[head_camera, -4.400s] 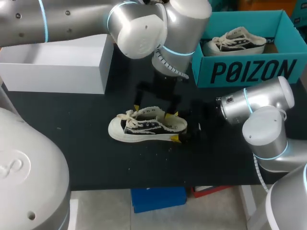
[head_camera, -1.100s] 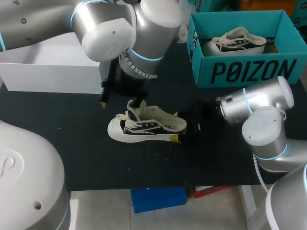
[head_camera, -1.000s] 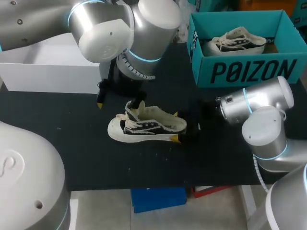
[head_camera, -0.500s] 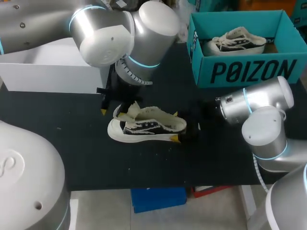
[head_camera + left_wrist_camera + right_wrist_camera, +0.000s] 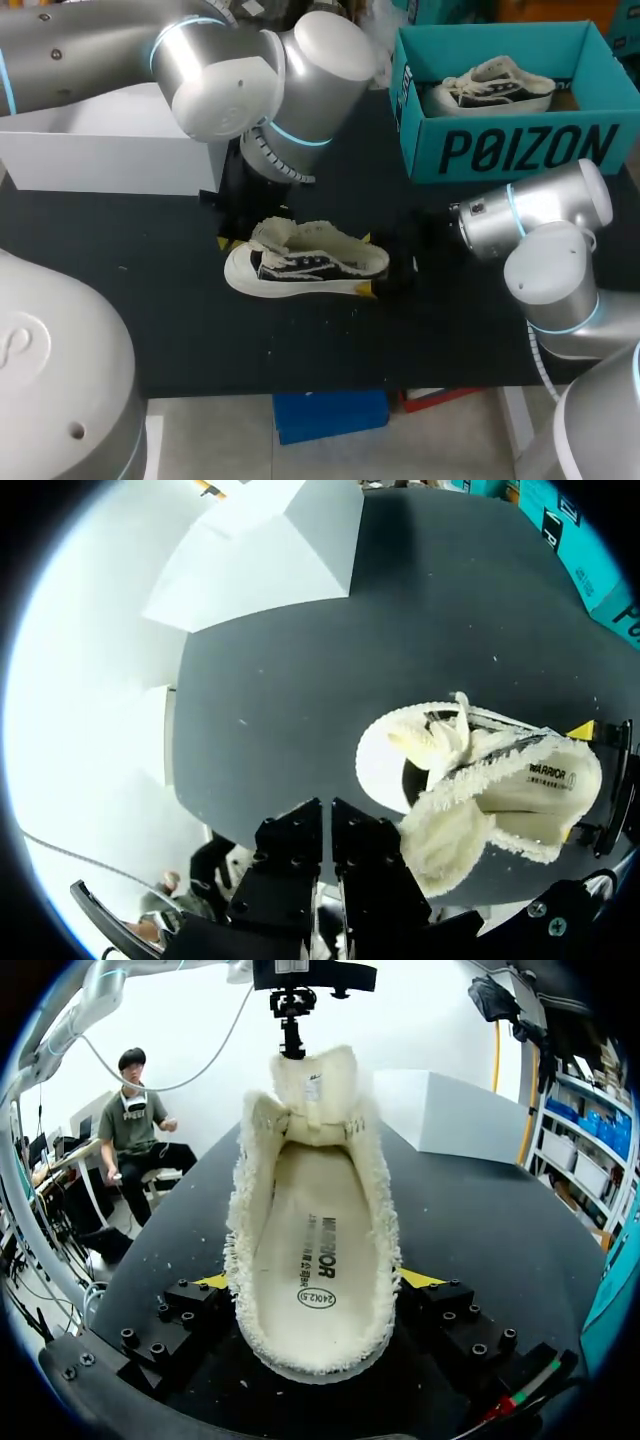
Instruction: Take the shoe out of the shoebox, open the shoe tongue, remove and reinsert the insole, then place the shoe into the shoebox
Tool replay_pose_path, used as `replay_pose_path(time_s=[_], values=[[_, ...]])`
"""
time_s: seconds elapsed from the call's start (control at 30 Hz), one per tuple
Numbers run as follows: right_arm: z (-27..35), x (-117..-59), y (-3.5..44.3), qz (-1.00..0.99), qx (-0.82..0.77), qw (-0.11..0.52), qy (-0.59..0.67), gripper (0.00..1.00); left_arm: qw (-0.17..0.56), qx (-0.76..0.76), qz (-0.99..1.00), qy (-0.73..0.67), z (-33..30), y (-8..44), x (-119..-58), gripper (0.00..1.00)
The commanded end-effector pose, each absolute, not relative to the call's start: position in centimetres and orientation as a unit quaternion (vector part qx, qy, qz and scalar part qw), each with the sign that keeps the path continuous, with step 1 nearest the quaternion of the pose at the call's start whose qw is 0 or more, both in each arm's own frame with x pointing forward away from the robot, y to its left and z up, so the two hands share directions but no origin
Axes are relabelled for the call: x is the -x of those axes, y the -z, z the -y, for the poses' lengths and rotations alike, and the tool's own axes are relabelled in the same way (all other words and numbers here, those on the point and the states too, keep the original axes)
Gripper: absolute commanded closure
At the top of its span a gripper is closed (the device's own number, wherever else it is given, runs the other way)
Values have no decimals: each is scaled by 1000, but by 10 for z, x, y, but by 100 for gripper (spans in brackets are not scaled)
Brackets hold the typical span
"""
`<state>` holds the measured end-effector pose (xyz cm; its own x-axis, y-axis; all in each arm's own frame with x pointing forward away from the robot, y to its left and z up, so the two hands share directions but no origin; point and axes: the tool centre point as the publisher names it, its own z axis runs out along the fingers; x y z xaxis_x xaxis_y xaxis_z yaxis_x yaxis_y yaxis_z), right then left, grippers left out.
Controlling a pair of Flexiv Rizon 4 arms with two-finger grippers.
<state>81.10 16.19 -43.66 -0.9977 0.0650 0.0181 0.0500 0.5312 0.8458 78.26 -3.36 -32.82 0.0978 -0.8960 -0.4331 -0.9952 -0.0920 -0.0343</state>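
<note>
A white box (image 5: 110, 150) stood at the left of the black table (image 5: 180, 320). Just beside it the left gripper (image 5: 230, 243), jaws pressed together, hovered empty near the tongue (image 5: 272, 234), folded forward over the toe of the shoe (image 5: 310, 265) lying mid-table. The right gripper (image 5: 365, 264) clamped the heel from both sides. Farther right stood the shoebox (image 5: 500, 150), holding a second shoe (image 5: 490, 85).

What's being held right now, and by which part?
The right gripper grips the shoe by the sides of its heel. The left gripper holds nothing.
</note>
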Motion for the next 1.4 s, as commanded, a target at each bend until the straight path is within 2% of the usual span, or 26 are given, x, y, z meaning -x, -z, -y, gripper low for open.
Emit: replay_pose_path(time_s=[0.03, 0.27, 0.47, 0.57, 0.77, 0.87, 0.97, 1.13, 1.23, 1.3, 1.4], values=[[-162, -811, 437, -875, -33, 7, -482, 100, 157, 724, -653, -156, 30, 337, -784, 97], [-162, -811, 437, -875, -33, 7, -482, 100, 144, 715, -672, -128, 29, 328, -782, 100], [-162, -811, 437, -875, -33, 7, -482, 100, 36, 632, -774, 29, 37, 289, -775, 100], [-162, -811, 437, -875, -33, 7, -482, 100, 70, 599, -796, 51, 47, 268, -773, 100], [-162, -811, 437, -875, -33, 7, -482, 100, 57, 530, -840, 99, 69, 242, -782, 100], [-162, -811, 437, -875, -33, 7, -482, 100, 14, 451, -884, 123, 83, 241, -790, 100], [-162, -811, 437, -875, -33, 7, -482, 100, -17, 308, -943, 122, 102, 248, -790, 100], [-162, -811, 437, -875, -33, 7, -482, 100, -129, 28, -982, 132, 123, 258, -784, 100], [-162, -811, 437, -875, -33, 7, -482, 100, -148, -16, -977, 155, 132, 254, -790, 100], [-162, -811, 437, -875, -33, 7, -482, 100, -117, -48, -987, 97, 150, 253, -799, 100], [-162, -811, 437, -875, -33, 7, -482, 100, -117, -48, -987, 97, 150, 253, -799, 100]])
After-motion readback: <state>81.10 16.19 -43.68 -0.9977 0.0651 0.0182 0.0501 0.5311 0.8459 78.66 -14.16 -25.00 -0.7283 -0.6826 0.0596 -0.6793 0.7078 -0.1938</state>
